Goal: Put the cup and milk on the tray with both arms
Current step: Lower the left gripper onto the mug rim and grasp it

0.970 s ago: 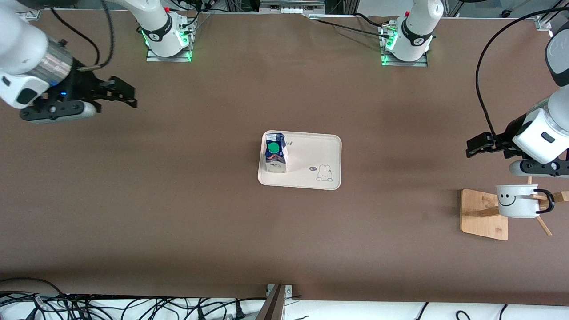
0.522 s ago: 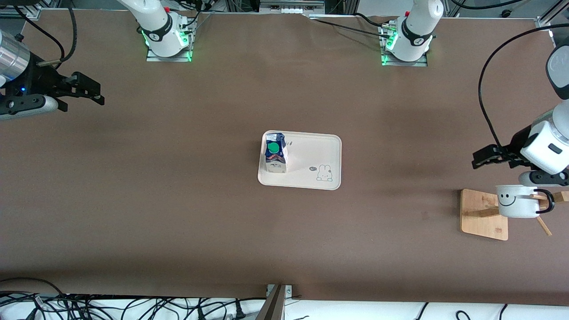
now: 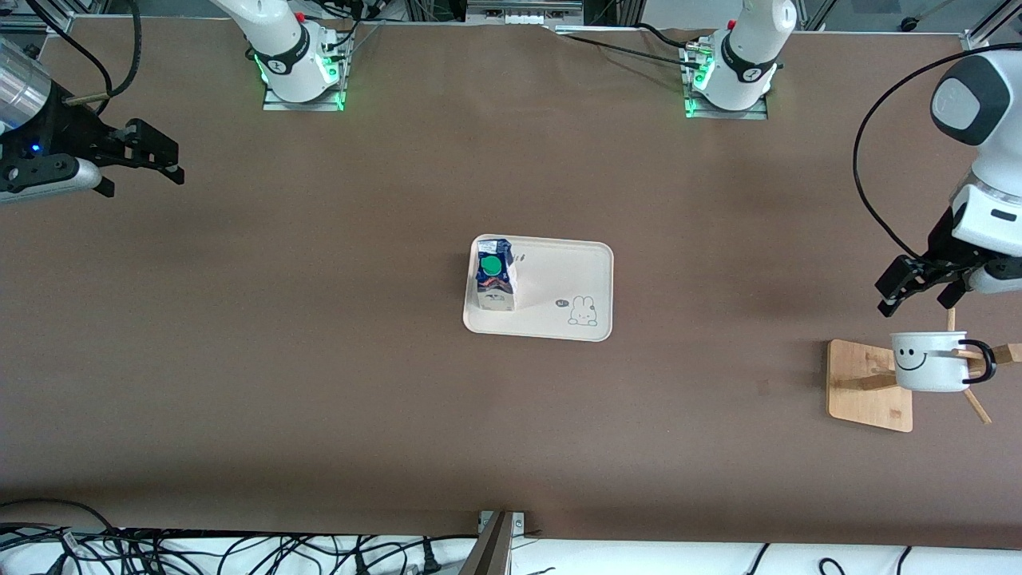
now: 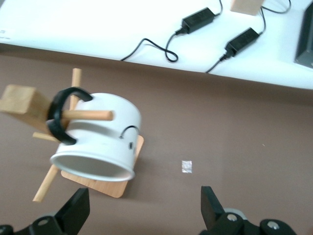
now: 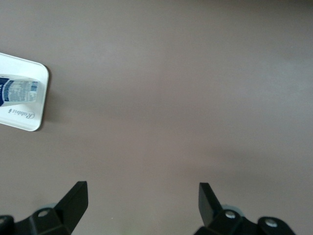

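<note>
The milk [image 3: 494, 277] stands upright on the cream tray [image 3: 559, 279] at the middle of the table, at the tray's end toward the right arm. The cup [image 3: 930, 361] hangs by its black handle on a peg of a wooden rack [image 3: 866, 387] at the left arm's end. My left gripper [image 3: 917, 302] is open and empty in the air just beside the cup and rack. In the left wrist view the cup [image 4: 98, 137] lies ahead of the open left gripper [image 4: 145, 215]. My right gripper [image 3: 142, 177] is open and empty over bare table at the right arm's end. The right wrist view shows the tray's corner [image 5: 24, 63] and the milk [image 5: 19, 91].
The rack's wooden pegs [image 4: 90, 115] stick out around the cup. A small pale scrap [image 4: 186, 167] lies on the table near the rack. Cables [image 3: 239, 551] run along the table's edge nearest the front camera, and power adapters [image 4: 198, 19] lie off the table.
My right arm has drawn back from the middle toward its end of the table. My left gripper has turned and shifted closer to the cup. The milk, tray and cup have not moved.
</note>
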{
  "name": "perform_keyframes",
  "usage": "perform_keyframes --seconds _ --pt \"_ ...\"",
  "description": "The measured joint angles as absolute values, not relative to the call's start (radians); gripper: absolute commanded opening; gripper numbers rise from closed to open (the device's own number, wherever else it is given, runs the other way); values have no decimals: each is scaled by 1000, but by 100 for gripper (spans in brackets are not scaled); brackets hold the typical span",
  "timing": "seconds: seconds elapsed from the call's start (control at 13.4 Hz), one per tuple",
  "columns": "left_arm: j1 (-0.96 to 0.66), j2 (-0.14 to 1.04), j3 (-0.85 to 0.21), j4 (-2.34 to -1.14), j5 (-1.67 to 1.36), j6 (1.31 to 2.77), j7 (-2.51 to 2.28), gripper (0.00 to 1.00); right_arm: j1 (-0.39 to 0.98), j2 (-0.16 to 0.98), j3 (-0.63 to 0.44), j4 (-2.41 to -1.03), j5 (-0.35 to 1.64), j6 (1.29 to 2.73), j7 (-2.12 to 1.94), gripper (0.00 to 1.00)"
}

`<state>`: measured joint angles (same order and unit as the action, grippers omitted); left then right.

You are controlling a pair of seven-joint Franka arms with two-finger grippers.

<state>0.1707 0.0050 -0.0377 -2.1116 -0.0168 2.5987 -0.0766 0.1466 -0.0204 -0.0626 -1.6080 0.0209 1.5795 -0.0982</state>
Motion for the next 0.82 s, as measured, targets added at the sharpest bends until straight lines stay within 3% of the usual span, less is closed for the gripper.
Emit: perform_keyframes --seconds 0.37,0.45,0.52,0.6,0.75,0.82 --pt "208 72 -40 -2140 -291 2678 -83 98 147 -20 -57 -1608 -12 1581 -76 100" --pt "208 95 -42 -2122 -309 2683 -83 90 147 -19 -57 -1607 -13 1585 -75 100" --pt "207 117 -44 -2097 -317 2685 -84 72 147 -18 -57 -1607 -13 1589 -74 100" --pt "207 137 -46 -2071 -318 2685 -84 70 147 -17 -57 -1607 -13 1594 -73 100" --pt "206 165 -51 -2028 -318 2685 -84 50 147 -16 -57 -1606 -13 1598 -71 100" --pt "206 174 -52 -2016 -318 2685 -84 33 147 -16 -57 -1606 -14 1599 -69 100"
